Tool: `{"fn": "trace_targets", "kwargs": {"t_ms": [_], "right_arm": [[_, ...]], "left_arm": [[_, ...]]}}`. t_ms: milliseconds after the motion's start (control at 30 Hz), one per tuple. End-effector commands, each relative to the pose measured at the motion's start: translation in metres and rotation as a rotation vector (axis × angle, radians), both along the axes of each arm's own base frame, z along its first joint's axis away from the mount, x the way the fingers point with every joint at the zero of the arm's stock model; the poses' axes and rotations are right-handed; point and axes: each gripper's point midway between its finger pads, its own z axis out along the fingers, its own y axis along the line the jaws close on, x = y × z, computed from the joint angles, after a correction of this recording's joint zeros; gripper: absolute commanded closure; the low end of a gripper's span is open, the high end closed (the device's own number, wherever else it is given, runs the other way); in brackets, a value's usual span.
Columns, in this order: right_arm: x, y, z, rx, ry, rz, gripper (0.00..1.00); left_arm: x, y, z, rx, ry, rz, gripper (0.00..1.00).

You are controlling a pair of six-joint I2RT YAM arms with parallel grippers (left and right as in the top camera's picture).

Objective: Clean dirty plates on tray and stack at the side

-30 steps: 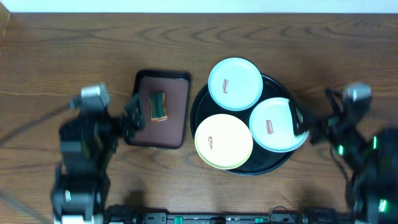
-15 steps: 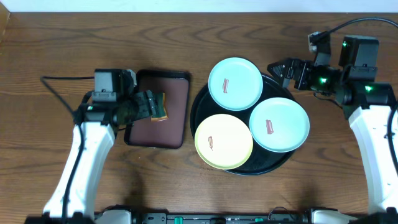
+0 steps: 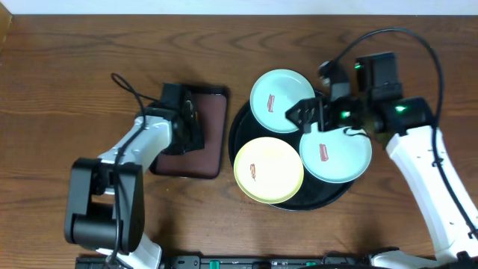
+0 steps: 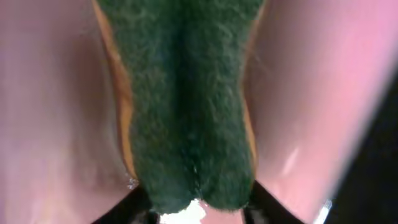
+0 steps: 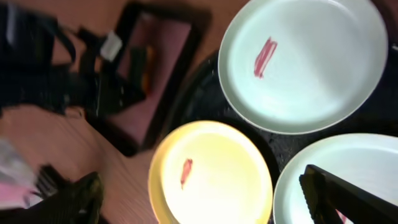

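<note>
Your left hand (image 4: 196,208) has just dropped onto the green sponge (image 4: 186,93) on the brown tray (image 3: 213,146) and pinched it into a crease. A moment ago it stood wide open beside it, so wiping can start. On the black tray (image 3: 299,207), the yellow plate (image 3: 269,170) and both mint plates (image 3: 336,153) lie unmoved, each smeared, none stacked on the surface (image 3: 89,60). Your right hand (image 3: 305,116), fingers wide and empty, has swung in over them.
</note>
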Motion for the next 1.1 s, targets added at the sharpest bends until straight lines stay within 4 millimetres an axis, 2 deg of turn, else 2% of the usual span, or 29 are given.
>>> {"fn": "trace_targets", "kwargs": {"t_ms": [0, 67, 100, 200, 267, 300, 333, 367, 400, 467, 567, 633, 767, 833, 867, 933, 967, 1067], "right_arm": [[0.002, 0.003, 0.003, -0.1, -0.092, 0.06, 0.01], [0.003, 0.008, 0.005, -0.104, -0.115, 0.076, 0.01], [0.004, 0.008, 0.006, -0.104, -0.123, 0.075, 0.01], [0.008, 0.009, 0.008, -0.1, -0.139, 0.072, 0.01], [0.008, 0.009, 0.008, -0.1, -0.142, 0.072, 0.01], [0.009, 0.009, 0.008, -0.101, -0.144, 0.071, 0.01], [0.01, 0.007, 0.008, -0.109, -0.148, 0.065, 0.01], [0.011, 0.006, 0.007, -0.118, -0.15, 0.059, 0.01], [0.012, 0.004, 0.007, -0.126, -0.154, 0.053, 0.01], [0.014, 0.002, 0.007, -0.141, -0.16, 0.042, 0.01], [0.016, 0.001, 0.008, -0.143, -0.169, 0.037, 0.01], [0.016, 0.001, 0.008, -0.144, -0.169, 0.037, 0.01], [0.014, 0.001, 0.006, -0.146, -0.159, 0.039, 0.01], [0.013, 0.001, 0.005, -0.147, -0.153, 0.039, 0.01], [0.013, 0.001, 0.005, -0.149, -0.149, 0.04, 0.01], [0.012, 0.0, 0.004, -0.15, -0.144, 0.04, 0.01], [0.01, 0.0, 0.003, -0.152, -0.137, 0.041, 0.01], [0.009, -0.001, 0.002, -0.154, -0.13, 0.041, 0.01]], "left_arm": [[0.016, 0.012, -0.002, 0.077, -0.04, 0.061, 0.69], [0.017, 0.013, -0.009, 0.079, -0.032, 0.061, 0.87], [0.015, 0.012, -0.013, 0.08, -0.018, 0.065, 0.92], [0.004, 0.006, -0.017, 0.044, 0.035, 0.059, 0.93], [-0.001, 0.002, -0.008, 0.014, 0.054, 0.056, 0.92], [-0.001, 0.001, 0.0, 0.002, 0.055, 0.055, 0.85], [0.001, 0.0, 0.011, -0.002, 0.042, 0.055, 0.67], [0.005, 0.0, 0.022, -0.005, 0.021, 0.054, 0.4], [0.011, -0.001, 0.033, -0.01, -0.009, 0.054, 0.36], [0.027, -0.003, 0.054, -0.023, -0.103, 0.054, 0.33], [0.049, 0.007, 0.069, 0.031, -0.223, 0.077, 0.33], [0.055, 0.017, 0.064, 0.089, -0.246, 0.094, 0.33], [0.062, 0.027, 0.038, 0.155, -0.233, 0.101, 0.34], [0.062, 0.027, 0.023, 0.16, -0.207, 0.098, 0.43], [0.061, 0.027, 0.015, 0.164, -0.189, 0.096, 0.63], [0.058, 0.026, 0.008, 0.159, -0.165, 0.092, 0.88], [0.054, 0.019, 0.008, 0.127, -0.147, 0.08, 0.92], [0.044, -0.001, 0.008, 0.013, -0.105, 0.047, 0.93]]}}
